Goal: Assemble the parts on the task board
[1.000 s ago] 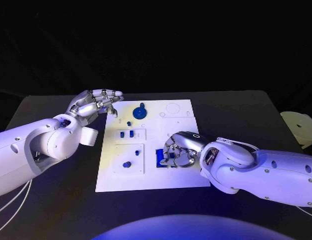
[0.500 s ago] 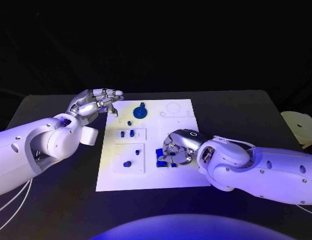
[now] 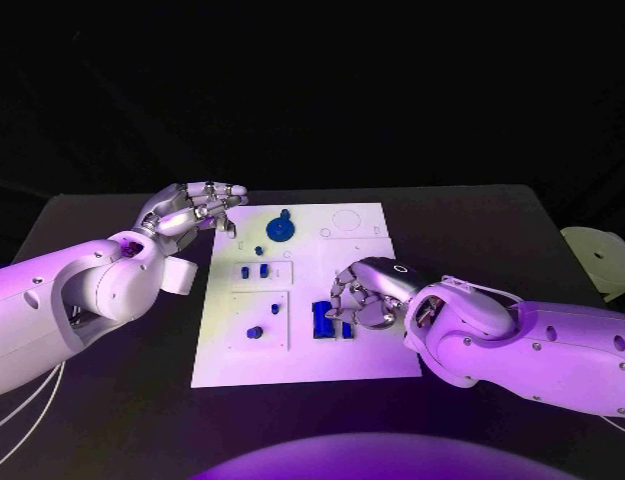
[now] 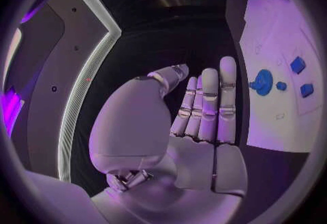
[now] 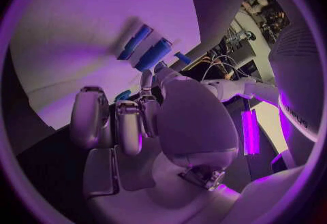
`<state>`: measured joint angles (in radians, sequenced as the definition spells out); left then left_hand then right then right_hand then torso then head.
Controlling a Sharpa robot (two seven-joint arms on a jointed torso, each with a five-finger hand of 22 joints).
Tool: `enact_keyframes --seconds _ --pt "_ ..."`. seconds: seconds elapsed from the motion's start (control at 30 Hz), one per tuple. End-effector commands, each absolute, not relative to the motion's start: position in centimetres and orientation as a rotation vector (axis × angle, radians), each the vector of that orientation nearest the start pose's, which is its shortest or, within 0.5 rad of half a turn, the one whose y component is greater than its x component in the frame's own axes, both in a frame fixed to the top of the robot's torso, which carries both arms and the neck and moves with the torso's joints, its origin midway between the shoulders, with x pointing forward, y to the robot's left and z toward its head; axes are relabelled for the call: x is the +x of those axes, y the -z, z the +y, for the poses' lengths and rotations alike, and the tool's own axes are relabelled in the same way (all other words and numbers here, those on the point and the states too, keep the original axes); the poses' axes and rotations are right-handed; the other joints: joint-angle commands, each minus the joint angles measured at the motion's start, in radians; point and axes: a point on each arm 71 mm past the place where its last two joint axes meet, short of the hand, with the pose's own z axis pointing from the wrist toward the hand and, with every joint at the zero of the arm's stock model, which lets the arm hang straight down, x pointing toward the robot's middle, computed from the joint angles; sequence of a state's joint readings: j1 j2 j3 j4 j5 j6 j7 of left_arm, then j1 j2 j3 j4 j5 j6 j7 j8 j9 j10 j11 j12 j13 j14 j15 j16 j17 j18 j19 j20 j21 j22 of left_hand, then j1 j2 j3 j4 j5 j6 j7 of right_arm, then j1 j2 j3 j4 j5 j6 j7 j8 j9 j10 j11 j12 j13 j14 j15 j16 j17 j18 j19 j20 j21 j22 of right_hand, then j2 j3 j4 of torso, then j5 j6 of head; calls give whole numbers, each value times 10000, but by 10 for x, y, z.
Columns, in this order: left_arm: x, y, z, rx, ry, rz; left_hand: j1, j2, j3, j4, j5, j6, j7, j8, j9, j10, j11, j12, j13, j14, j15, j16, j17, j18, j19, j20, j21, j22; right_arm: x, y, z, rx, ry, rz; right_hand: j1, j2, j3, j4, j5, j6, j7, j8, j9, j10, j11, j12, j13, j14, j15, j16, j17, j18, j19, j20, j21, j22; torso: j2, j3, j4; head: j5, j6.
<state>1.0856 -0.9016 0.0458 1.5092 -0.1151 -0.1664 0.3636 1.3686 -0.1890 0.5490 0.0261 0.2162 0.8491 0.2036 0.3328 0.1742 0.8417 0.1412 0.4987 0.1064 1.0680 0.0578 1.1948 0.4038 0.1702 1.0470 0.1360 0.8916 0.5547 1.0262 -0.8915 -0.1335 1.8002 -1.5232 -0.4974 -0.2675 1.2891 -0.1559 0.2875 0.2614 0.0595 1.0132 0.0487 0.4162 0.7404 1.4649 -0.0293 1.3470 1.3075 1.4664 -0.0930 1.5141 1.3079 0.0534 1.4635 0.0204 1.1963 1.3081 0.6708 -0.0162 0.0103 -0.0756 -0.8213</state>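
The white task board (image 3: 377, 352) lies in the middle of the table. A round blue part (image 3: 283, 225) stands near its far end, and two small blue parts (image 3: 255, 270) sit in a square recess. Another blue part (image 3: 255, 331) lies nearer me. My right hand (image 3: 363, 300) hovers over the board's right half with its fingers curled beside two upright blue parts (image 3: 322, 318) (image 5: 153, 55). Whether its fingers pinch a piece I cannot tell. My left hand (image 3: 190, 210) (image 4: 204, 109) hangs at the board's far left corner, fingers straight, holding nothing.
A pale round object (image 3: 601, 255) sits at the table's right edge. The dark table (image 3: 471, 220) stretches out on both sides of the board. Two empty round outlines (image 3: 348, 217) mark the board's far right corner.
My right hand has drawn back a little to the right, uncovering the upright blue parts beside it. The left hand has stayed where it was.
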Motion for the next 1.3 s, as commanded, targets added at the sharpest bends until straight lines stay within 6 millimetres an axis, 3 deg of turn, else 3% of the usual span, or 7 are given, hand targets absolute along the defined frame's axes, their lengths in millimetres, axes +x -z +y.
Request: enact_keyframes --seconds 0.03,0.47,1.0,1.03,1.2,1.23,1.3 --pt "478 204 233 -10661 16065 15024 -15 64 -18 -17 48 -71 -24 54 14 -86 -8 38 10 -84 -17 32 -12 149 -17 56 -36 -11 384 242 -159 1378 -9833 16684 -48 49 34 39 121 -310 156 -171 -77 -406 177 -776 533 506 188 -368 221 352 -464 102 -1330 1350 -91 -54 -40 -4 99" --pt "487 223 243 -11378 15599 14315 -225 28 -109 157 35 -189 -40 111 0 55 -24 331 55 -767 29 -340 -221 134 -514 125 -429 -188 458 247 -209 7282 -12427 16082 677 129 1551 -530 395 -2015 1236 -1278 -721 -5005 1226 -8267 -5091 -3250 1207 -6950 -7326 1164 -4152 1014 -9467 -2146 -538 -216 -245 84 806" --pt "510 245 254 -12671 15544 12494 -156 -172 -22 746 1 -927 -50 141 -71 941 526 -2892 -442 -2828 1122 -8084 -2901 52 -3094 1527 -6757 -4073 526 258 -229 11233 -14036 14189 -306 287 2799 -1643 303 -1688 1728 -2665 -2461 -4768 1993 -11863 -10668 -4910 2202 -11796 -9887 1296 -5982 2232 -11337 -6338 -867 -71 -259 353 1867" --pt "508 246 254 -12339 15155 13333 -4271 1890 -5490 -261 -2162 -8491 -2036 -3328 -1742 -8417 -1412 -4987 -1064 -10680 -578 -11948 -4038 -1702 -10470 -1360 -8916 -5547 523 260 -230 10414 -12652 14725 -4025 1559 -2875 -2614 -595 -10132 -487 -4162 -7404 -14649 293 -13470 -13075 -14664 930 -15141 -13079 -534 -14635 -204 -11963 -13081 -795 -122 -249 274 1716" --pt "506 245 250 -12336 14979 13264 -5854 1890 -5490 -261 -2162 -8491 -2036 -3328 -1742 -8417 -1412 -4987 -1064 -10680 -578 -11948 -4038 -1702 -10470 -1360 -8916 -5547 519 258 -226 10561 -12664 14481 -5613 1559 -2875 -2614 -595 -10132 -487 -4162 -7404 -14649 293 -13470 -13075 -14664 930 -15141 -13079 -534 -14635 -204 -11963 -13081 -964 -20 -196 447 1894" --pt "505 245 248 -12335 14915 13240 -6161 1890 -5490 -261 -2162 -8491 -2036 -3328 -1742 -8417 -1412 -4987 -1064 -10680 -578 -11948 -4038 -1702 -10470 -1360 -8916 -5547 517 257 -225 10614 -12666 14394 -12891 1559 -2875 -2614 -595 -10132 -487 -4162 -7404 -14649 293 -13470 -13075 -14664 930 -15141 -13079 -534 -14635 -204 -11963 -13081 -1025 16 -178 509 1958" --pt "503 244 245 -12331 14760 13179 -6654 1890 -5490 -261 -2162 -8491 -2036 -3328 -1742 -8417 -1412 -4987 -1064 -10680 -578 -11948 -4038 -1702 -10470 -1360 -8916 -5547 513 255 -222 10744 -12667 14184 -12891 1559 -2875 -2614 -595 -10132 -487 -4162 -7404 -14649 293 -13470 -13075 -14664 930 -15141 -13079 -534 -14635 -204 -11963 -13081 -1140 86 -142 628 2080"
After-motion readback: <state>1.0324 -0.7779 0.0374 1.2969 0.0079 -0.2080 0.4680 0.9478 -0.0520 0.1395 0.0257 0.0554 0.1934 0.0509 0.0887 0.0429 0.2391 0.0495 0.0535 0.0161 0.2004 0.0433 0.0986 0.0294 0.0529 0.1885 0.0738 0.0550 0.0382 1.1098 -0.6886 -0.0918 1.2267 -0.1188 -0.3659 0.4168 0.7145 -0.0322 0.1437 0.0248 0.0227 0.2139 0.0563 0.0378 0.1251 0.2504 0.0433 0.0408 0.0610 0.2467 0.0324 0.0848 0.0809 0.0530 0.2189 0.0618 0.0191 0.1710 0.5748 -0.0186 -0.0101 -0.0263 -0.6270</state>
